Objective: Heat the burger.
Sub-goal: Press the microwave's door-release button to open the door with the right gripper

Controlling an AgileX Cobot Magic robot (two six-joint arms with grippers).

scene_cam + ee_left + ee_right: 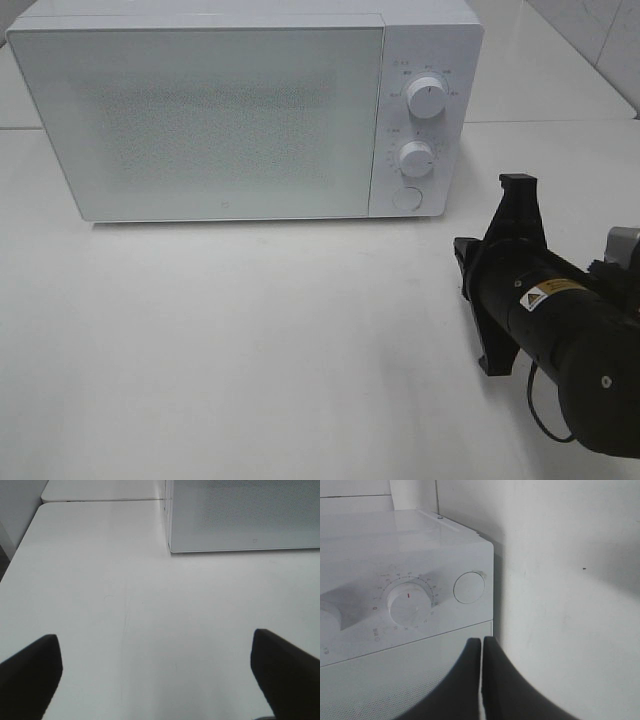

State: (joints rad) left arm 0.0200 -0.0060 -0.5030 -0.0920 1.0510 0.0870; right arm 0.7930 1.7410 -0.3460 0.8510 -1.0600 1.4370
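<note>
White microwave (230,115) sits on the counter (250,340), door closed; right pincer (481,642) pressed together near its round button (469,587); left pincer (154,637) spread wide above the counter; can't tell where the burger is.

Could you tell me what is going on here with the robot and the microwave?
The microwave stands on the white table with its door closed. No burger shows in any view, and the frosted door hides the inside. The right gripper is shut and empty, aimed at the control panel near the round button; contact cannot be told. The left gripper hangs open over bare table beside the microwave.
</note>
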